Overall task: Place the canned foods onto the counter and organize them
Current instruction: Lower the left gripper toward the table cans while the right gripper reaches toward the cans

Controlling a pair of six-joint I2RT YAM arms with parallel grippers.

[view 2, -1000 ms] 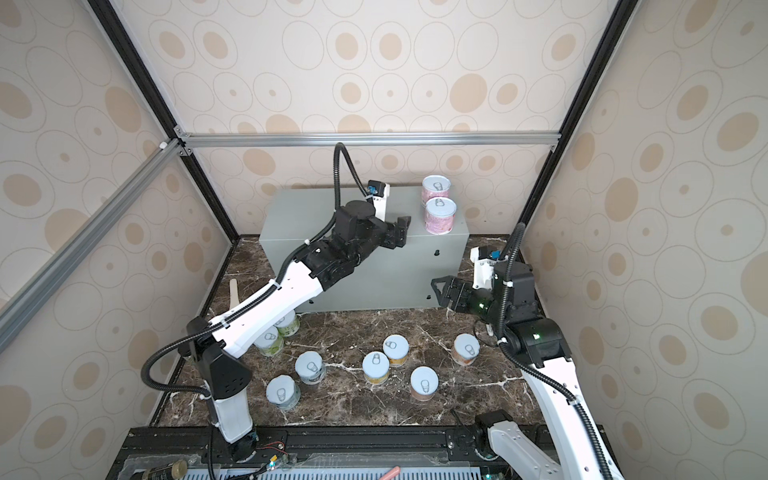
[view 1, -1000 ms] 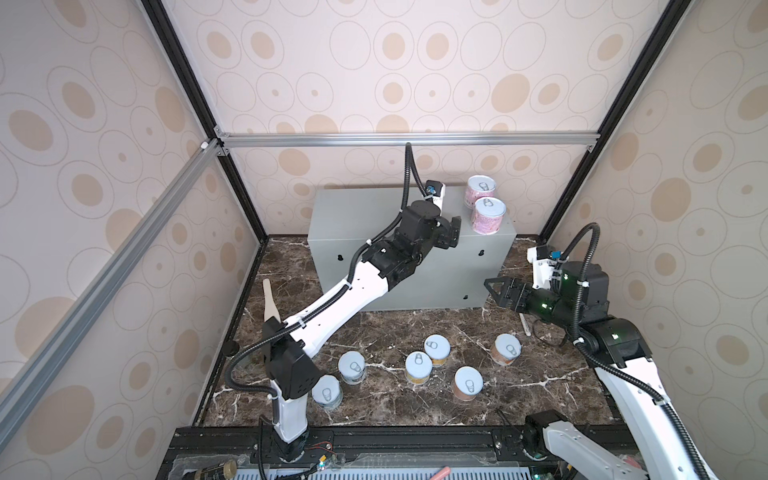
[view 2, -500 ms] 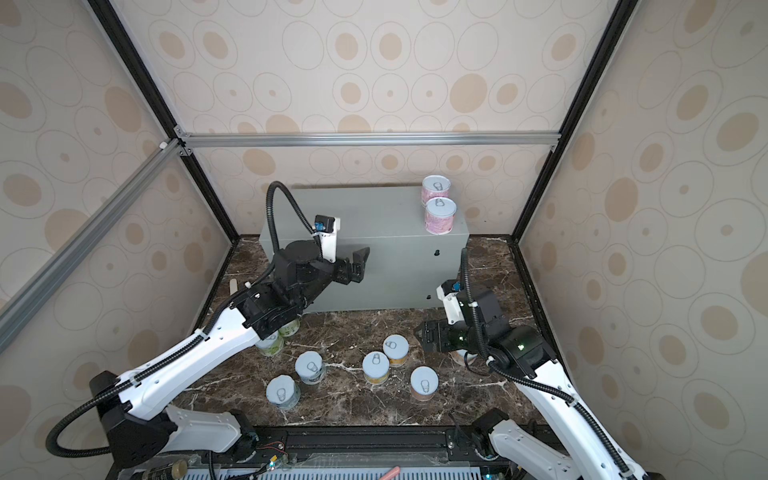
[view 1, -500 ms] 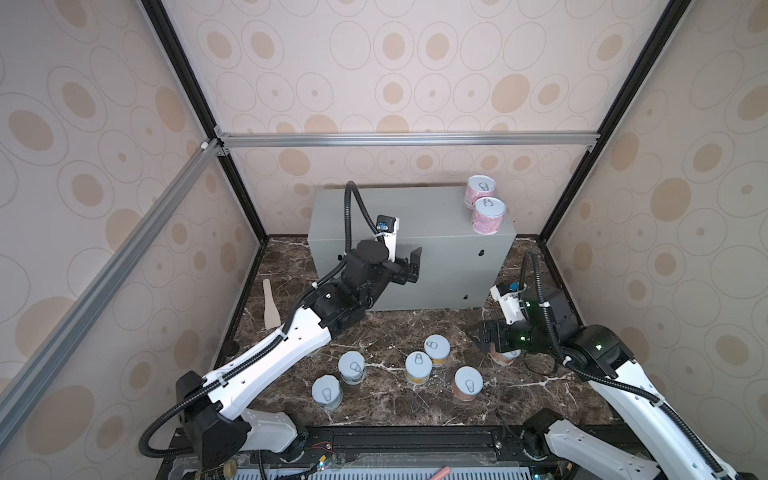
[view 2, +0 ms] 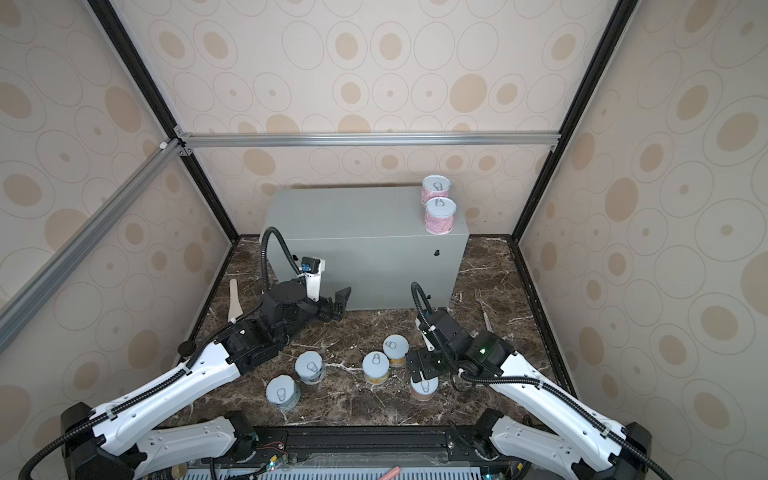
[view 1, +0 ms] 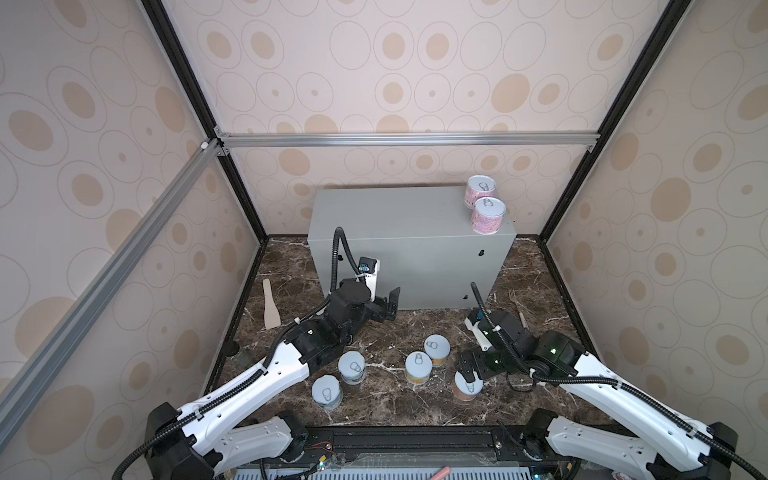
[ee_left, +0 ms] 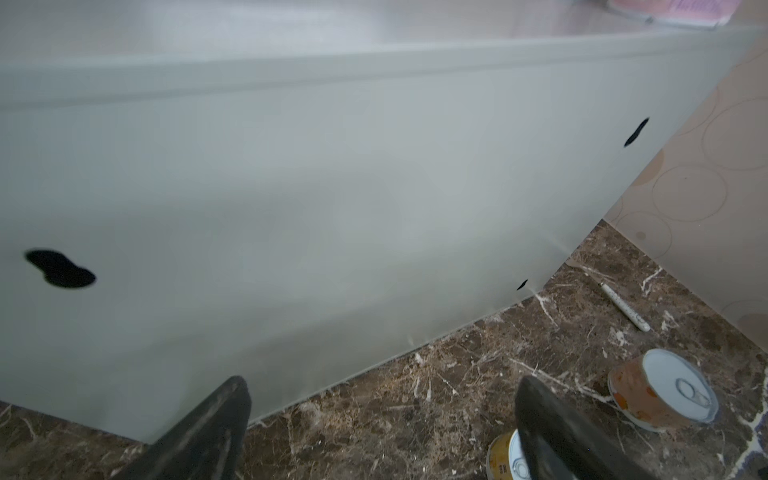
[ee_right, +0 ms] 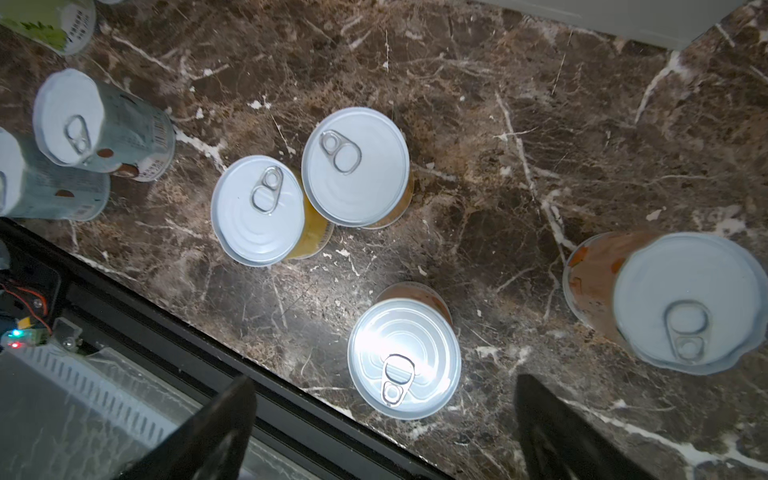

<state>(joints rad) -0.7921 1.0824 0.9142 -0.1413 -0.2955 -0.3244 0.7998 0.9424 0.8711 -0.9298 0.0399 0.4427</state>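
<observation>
Two pink cans (view 1: 488, 216) stand on the grey surface (view 1: 395, 216); the remaining cans (view 1: 419, 365) stand on the marble (view 1: 395, 405), both jaws wide open and empty, the right over an orange can (ee_right: 404, 357).

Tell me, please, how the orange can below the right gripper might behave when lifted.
The orange can looks like rigid metal, so it should not crush. Short, wide and upright, it probably resists tipping. Its smooth side might slip.

Beige circle-patterned walls (view 1: 374, 62), edged with aluminium rails (view 1: 395, 139), surround a dark white-veined marble floor (view 1: 415, 411).
</observation>
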